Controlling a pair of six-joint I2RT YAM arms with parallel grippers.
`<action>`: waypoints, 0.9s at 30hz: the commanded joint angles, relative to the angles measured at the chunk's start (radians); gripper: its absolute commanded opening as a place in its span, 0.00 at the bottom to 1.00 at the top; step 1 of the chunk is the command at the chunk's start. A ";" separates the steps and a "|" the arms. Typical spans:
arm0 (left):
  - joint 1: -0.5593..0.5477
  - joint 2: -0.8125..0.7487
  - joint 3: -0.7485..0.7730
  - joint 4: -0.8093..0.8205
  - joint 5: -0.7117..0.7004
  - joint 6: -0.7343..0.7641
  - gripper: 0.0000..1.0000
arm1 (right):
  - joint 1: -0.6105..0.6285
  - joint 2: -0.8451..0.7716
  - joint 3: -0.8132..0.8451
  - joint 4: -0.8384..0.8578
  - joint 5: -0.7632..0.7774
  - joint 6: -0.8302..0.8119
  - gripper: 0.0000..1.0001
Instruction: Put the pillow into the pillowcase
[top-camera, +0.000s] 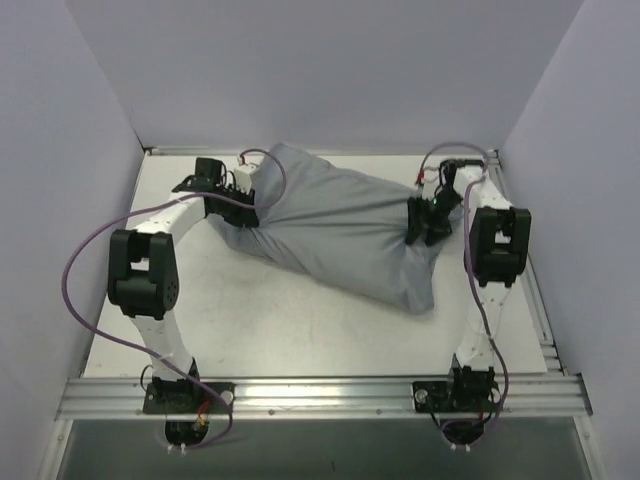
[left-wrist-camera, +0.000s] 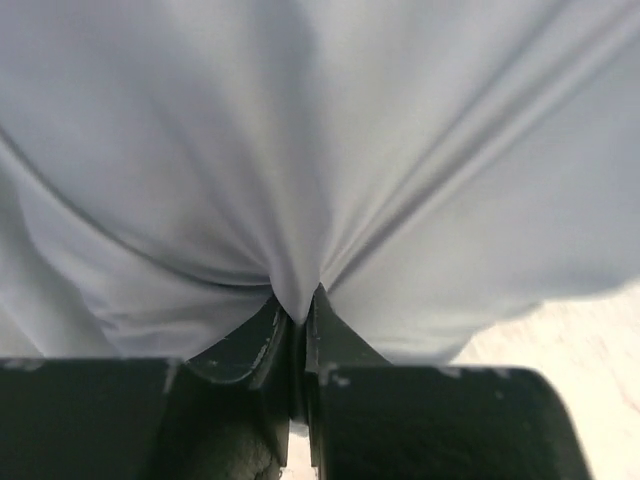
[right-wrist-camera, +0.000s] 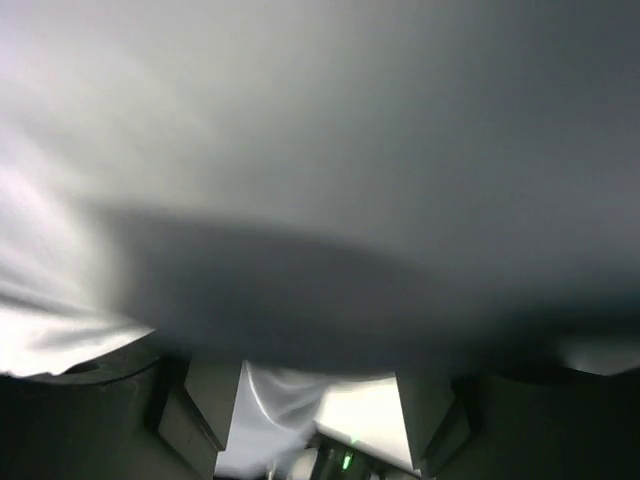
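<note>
The grey pillowcase (top-camera: 340, 235) lies bulging and wrinkled, running diagonally from the far left to the right middle of the table. The pillow is out of sight; no cream or yellow shows. My left gripper (top-camera: 232, 205) is at the pillowcase's far-left end. In the left wrist view it (left-wrist-camera: 298, 305) is shut on a pinched fold of the grey cloth (left-wrist-camera: 300, 150). My right gripper (top-camera: 425, 222) is against the pillowcase's right end. In the right wrist view it (right-wrist-camera: 320, 370) has its jaws wide apart, and the grey cloth (right-wrist-camera: 320, 150) fills the frame just above them.
The white table (top-camera: 250, 310) is walled on three sides. An aluminium rail (top-camera: 320, 395) runs along the near edge and holds both arm bases. Another rail (top-camera: 497, 170) runs along the right side. Purple cables loop from each arm.
</note>
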 joint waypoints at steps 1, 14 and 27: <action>0.046 -0.131 -0.152 -0.033 0.022 -0.058 0.12 | -0.008 0.105 0.247 0.112 0.058 0.042 0.56; 0.185 -0.280 -0.085 0.088 -0.038 -0.222 0.86 | -0.064 -0.176 0.114 0.215 0.228 -0.072 0.74; 0.109 -0.429 -0.035 -0.200 -0.093 -0.190 0.97 | -0.110 -0.716 -0.373 0.098 -0.109 -0.066 1.00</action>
